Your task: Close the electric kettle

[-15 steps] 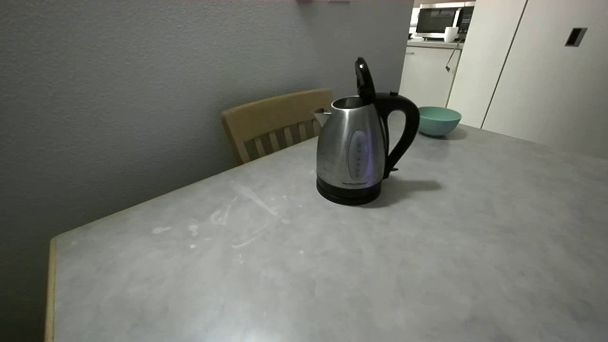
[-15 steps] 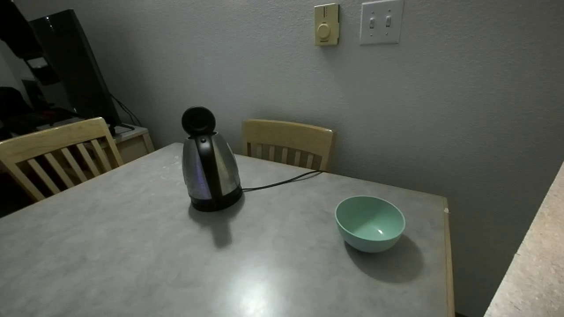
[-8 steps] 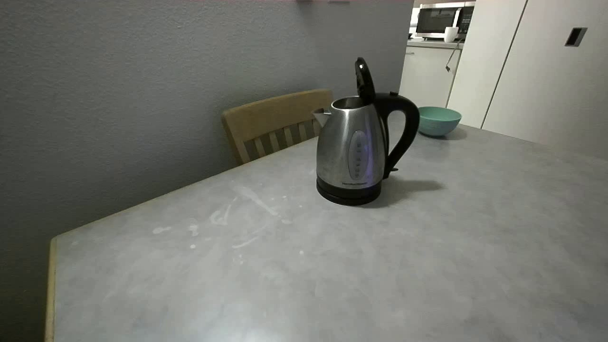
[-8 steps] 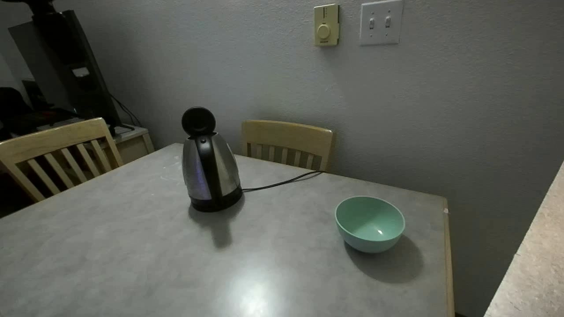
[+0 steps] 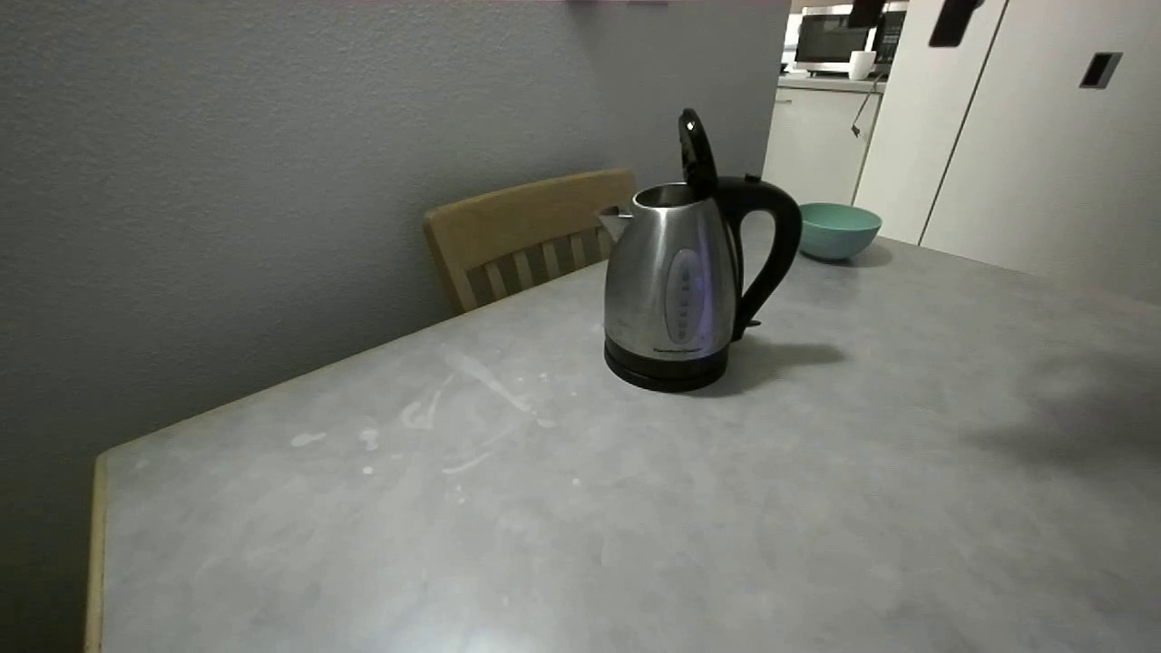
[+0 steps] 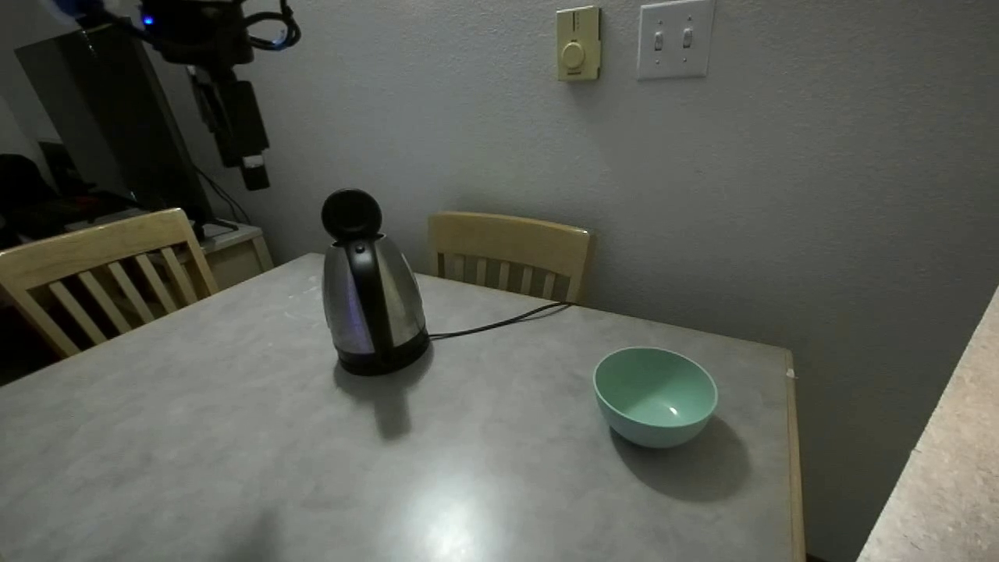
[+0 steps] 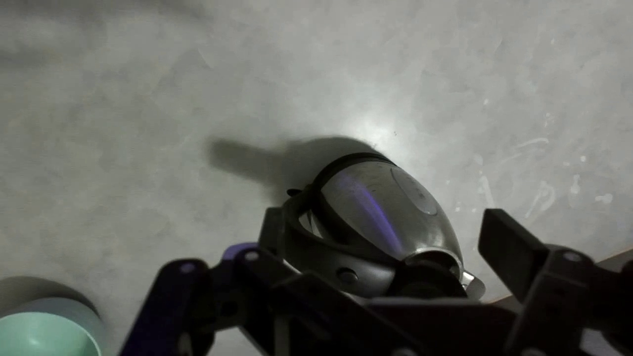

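Although the lower left corner of the wrist view cut it off, a teal bowl (image 7: 44,332) was identified well to the left of the fingers (image 7: 512,249), standing on the grey table (image 7: 148,109). Further right, a dark shadow (image 7: 237,155) lay on the tabletop, above and left of the left-hand fingertip (image 7: 272,232) in that view. The gripper (image 7: 388,232) was found with its fingers wide apart. From the camera's position the left-hand fingertip overlapped the black loop handle (image 7: 319,254), yet both exterior views placed the gripper higher than the electric kettle (image 5: 671,286) and apart from it. The kettle stood upright on the table, lower than the fingers, its shiny steel body showing in the gap between them in the wrist view. In an exterior view its black lid (image 6: 351,215) was noted as raised, nearly upright at the handle side, below and to the right of the fingers. In the wrist view the exposed mouth (image 7: 440,257) showed between the fingers, while the gripper's own body hid part of the lid. The spout (image 7: 475,287) was recorded just left of the right-hand finger and lower in that view. Pale marks (image 7: 575,184) were observed on the tabletop, above and to the right of that finger, and the table edge (image 7: 613,259) crossed the lower right corner, passing behind the gripper.
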`<state>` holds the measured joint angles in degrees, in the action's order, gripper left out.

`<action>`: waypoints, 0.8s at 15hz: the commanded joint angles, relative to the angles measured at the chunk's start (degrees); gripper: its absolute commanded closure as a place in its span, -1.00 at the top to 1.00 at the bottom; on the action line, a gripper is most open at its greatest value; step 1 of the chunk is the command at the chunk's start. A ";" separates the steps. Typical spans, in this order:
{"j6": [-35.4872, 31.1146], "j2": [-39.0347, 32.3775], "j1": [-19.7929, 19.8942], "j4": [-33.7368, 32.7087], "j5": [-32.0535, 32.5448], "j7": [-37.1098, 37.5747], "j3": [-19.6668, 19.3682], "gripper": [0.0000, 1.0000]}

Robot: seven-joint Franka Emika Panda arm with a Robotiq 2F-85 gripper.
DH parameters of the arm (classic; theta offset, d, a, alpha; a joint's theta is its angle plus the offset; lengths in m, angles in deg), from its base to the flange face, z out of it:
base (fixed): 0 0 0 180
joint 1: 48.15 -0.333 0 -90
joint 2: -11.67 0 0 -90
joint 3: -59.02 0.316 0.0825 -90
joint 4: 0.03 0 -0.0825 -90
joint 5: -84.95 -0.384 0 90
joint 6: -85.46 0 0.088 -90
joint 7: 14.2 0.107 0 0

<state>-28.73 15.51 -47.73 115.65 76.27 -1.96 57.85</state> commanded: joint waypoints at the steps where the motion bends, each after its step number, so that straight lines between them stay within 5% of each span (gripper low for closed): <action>1: -1.17 -7.02 -0.38 -7.62 -0.14 -2.43 0.72 1.00; 7: -3.12 -12.80 0.08 -12.99 -2.19 -6.76 0.84 1.00; 12: -3.98 -11.01 -0.70 -10.57 0.32 -3.29 0.83 1.00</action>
<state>-31.69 4.14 -48.28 104.51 75.49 -6.19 58.64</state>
